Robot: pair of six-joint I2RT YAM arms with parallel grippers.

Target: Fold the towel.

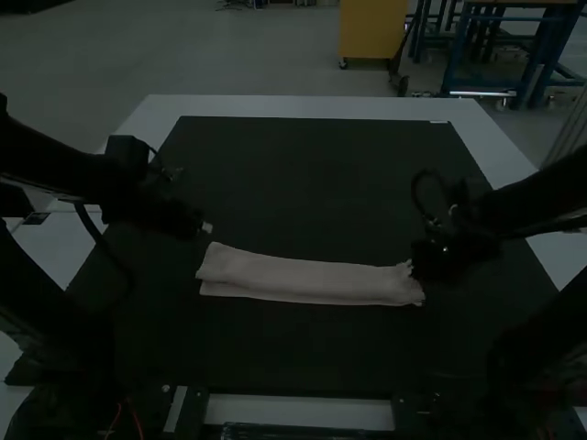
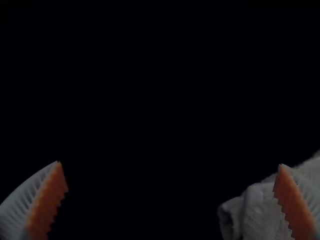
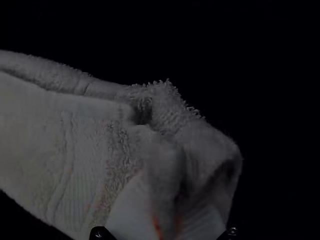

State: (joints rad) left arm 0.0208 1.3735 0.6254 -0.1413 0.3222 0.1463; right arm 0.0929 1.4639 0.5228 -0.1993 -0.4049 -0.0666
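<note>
The pale towel [image 1: 312, 280] lies folded into a long narrow strip across the dark mat. At its end on the right arm's side is my right gripper [image 1: 417, 264]. In the right wrist view, the right gripper [image 3: 168, 227] is shut on a bunched edge of the towel [image 3: 85, 150], with cloth pinched between its pads. My left gripper [image 1: 205, 229] is just beyond the strip's other end. The left wrist view has the left gripper [image 2: 171, 167] open with nothing held, and one finger over a corner of the towel [image 2: 260, 212].
A dark mat [image 1: 303, 165] covers most of the white table [image 1: 312, 105]. Mounting hardware [image 1: 188, 408] and cables stand along the table edge nearest the arm bases.
</note>
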